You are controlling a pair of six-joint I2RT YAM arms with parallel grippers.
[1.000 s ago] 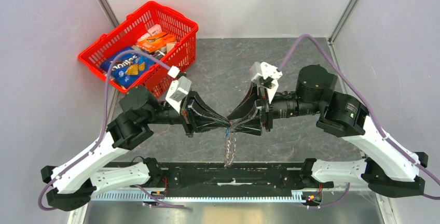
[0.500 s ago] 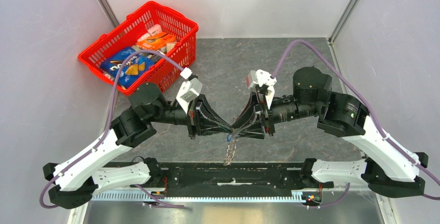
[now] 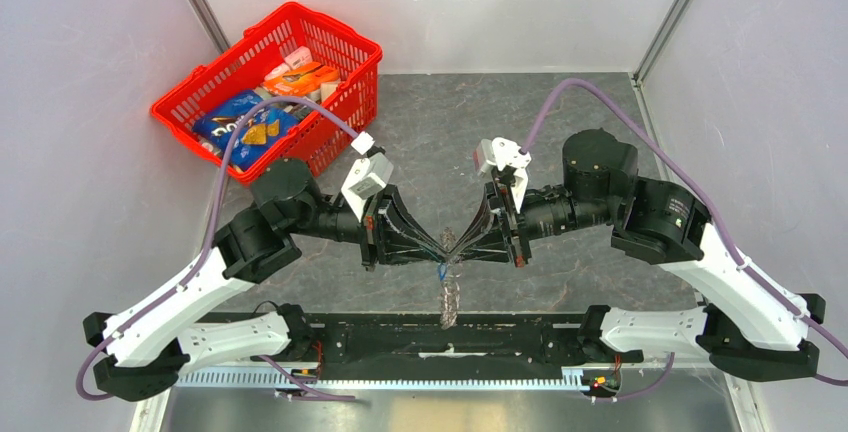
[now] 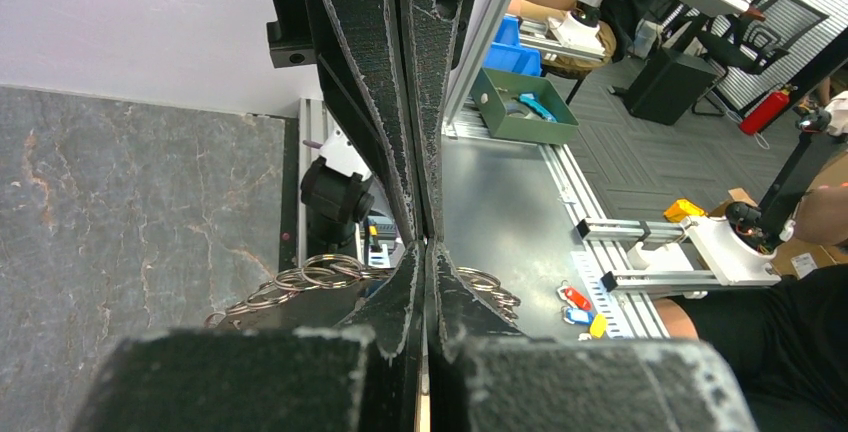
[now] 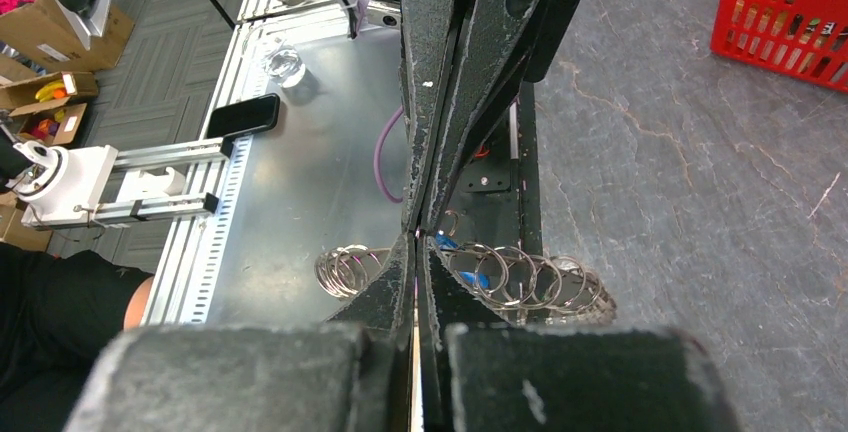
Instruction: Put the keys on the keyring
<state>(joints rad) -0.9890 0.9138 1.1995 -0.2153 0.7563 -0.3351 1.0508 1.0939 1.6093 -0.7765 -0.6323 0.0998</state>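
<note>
My two grippers meet tip to tip above the table's near middle. Both the left gripper and the right gripper are shut. A string of silvery keyring loops hangs from where the tips meet, with a small blue key head near its top. In the left wrist view the loops stick out on both sides of my shut left gripper. The right wrist view shows loops either side of my shut right gripper, with the blue bit behind. I cannot tell separate keys from loops.
A red basket with snack packets stands at the back left, close behind my left arm. The black mounting rail runs along the near edge, just below the hanging string. Grey walls enclose the table on three sides.
The right gripper's fingers have shut at the top of the hanging string. Both wrists have drawn slightly closer together, and the string hangs much as before.
</note>
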